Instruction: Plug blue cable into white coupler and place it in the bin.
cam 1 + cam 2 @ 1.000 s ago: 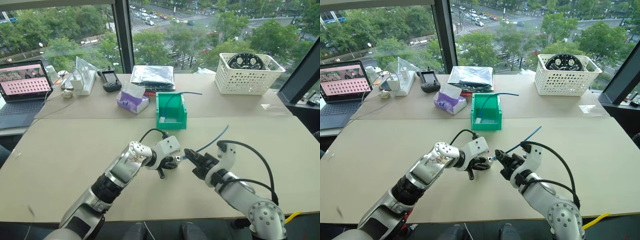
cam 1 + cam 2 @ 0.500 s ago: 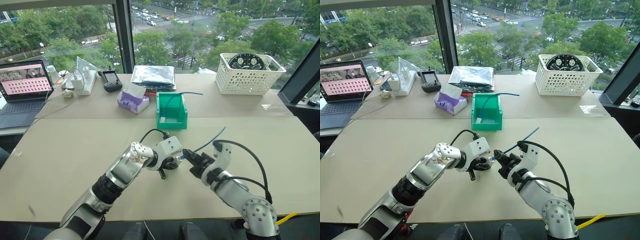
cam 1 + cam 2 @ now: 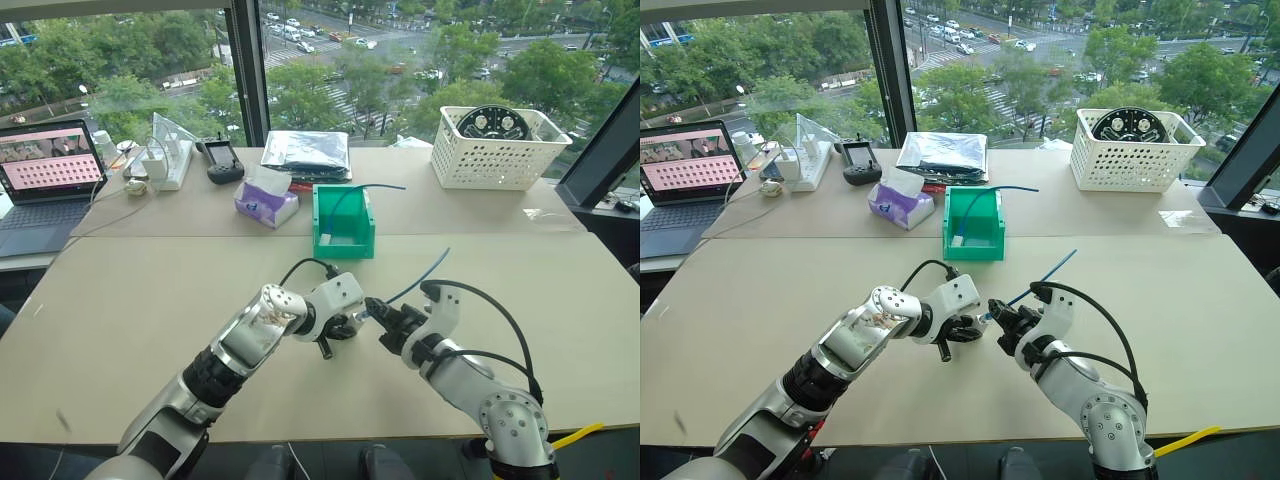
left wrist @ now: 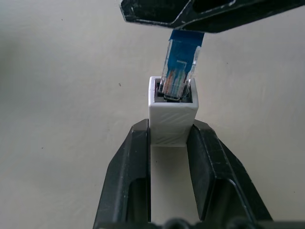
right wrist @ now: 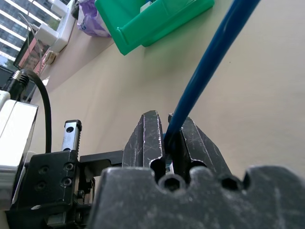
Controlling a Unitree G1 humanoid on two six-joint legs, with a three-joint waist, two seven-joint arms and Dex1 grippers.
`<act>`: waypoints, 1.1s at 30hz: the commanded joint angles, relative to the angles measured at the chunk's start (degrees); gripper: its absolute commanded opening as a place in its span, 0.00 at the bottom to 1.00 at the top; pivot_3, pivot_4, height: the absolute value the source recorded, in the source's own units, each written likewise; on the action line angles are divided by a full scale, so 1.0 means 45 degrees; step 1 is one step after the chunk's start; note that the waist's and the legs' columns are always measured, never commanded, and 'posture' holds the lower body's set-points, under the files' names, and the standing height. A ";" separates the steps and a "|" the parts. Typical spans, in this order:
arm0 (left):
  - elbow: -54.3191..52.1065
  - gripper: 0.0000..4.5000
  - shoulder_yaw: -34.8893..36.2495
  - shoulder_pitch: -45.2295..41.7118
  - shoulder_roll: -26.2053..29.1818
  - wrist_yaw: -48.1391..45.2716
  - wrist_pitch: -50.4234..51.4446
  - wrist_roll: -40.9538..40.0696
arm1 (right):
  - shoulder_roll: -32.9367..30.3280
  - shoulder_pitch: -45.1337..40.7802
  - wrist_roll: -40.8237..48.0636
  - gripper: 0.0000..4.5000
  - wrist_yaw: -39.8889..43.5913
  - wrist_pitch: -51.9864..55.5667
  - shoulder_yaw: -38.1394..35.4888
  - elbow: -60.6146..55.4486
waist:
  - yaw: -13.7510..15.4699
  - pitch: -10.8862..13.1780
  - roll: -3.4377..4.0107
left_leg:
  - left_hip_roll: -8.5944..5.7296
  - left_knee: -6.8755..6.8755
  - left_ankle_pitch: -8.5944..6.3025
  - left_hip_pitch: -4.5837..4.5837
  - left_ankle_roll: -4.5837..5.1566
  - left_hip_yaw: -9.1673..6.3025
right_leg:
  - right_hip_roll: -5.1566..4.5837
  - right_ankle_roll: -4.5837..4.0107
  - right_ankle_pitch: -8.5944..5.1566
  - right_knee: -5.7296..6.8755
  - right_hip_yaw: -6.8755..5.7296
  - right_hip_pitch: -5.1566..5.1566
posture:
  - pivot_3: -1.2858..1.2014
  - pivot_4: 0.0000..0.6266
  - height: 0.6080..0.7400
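Two grippers meeting, left gripper [image 4: 169, 143] clamping white coupler [image 4: 171, 117], right gripper [image 5: 167, 136] pinching blue cable [image 5: 209, 62]

1. Thin bright-blue cable [image 3: 425, 272], with a clear plastic plug at its end.
2. Small white boxy plastic coupler [image 4: 171, 120], faint diagonal hatching on its face.
3. Bright-green rectangular plastic bin [image 3: 343, 226], upper centre.
4. White perforated basket [image 3: 492, 157], upper right.
5. Black gripper fingers [image 4: 134, 169].

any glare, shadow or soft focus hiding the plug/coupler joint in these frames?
Left wrist view: even light, sharp on the white coupler and the blue cable plug tip in its socket; right gripper at top edge is soft. Right wrist view: cable sharp, green bin behind slightly soft. Head views: bright windows, no glare on the table.
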 commanded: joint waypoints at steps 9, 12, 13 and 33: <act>0.0024 0.13 -0.0283 -0.0214 -0.0123 -0.0034 0.0718 -0.0607 | -0.0650 -0.0431 -0.1252 0.00 0.0628 0.1229 0.0755 -0.0337 | -0.0021 -0.0001 0.0000 | -0.0001 0.0000 0.0000 0.0005 0.0000 0.0001 | 0.0001 0.0001 -0.0001 0.0001 0.0000 0.0002 | 0.52 0.24 0.91; 0.0033 0.13 -0.0295 -0.0292 -0.0173 0.0048 0.0814 -0.0695 | -0.0734 -0.0569 -0.1645 0.00 0.0838 0.1567 0.1026 -0.0368 | -0.0039 -0.0007 -0.0005 | -0.0001 -0.0001 0.0000 0.0007 0.0000 0.0001 | 0.0001 0.0001 -0.0001 0.0002 0.0000 0.0003 | 0.52 0.24 0.91; 0.0045 0.13 -0.0282 -0.0344 -0.0222 0.0081 0.0860 -0.0728 | -0.0789 -0.0604 -0.1787 0.00 0.0920 0.1694 0.1112 -0.0388 | -0.0040 -0.0009 -0.0004 | -0.0001 -0.0001 0.0000 0.0008 0.0000 0.0001 | 0.0001 0.0001 -0.0001 0.0002 0.0000 0.0004 | 0.52 0.24 0.91; -0.0382 0.13 0.0014 -0.0521 -0.0837 0.0954 0.2031 -0.1269 | 0.0182 0.0260 -0.2664 0.00 0.2149 0.2642 0.1000 0.0310 | 0.0028 -0.0098 -0.0004 | -0.0005 -0.0001 -0.0001 0.0024 -0.0001 -0.0002 | -0.0001 0.0010 -0.0006 0.0000 -0.0001 0.0022 | 0.52 0.24 0.91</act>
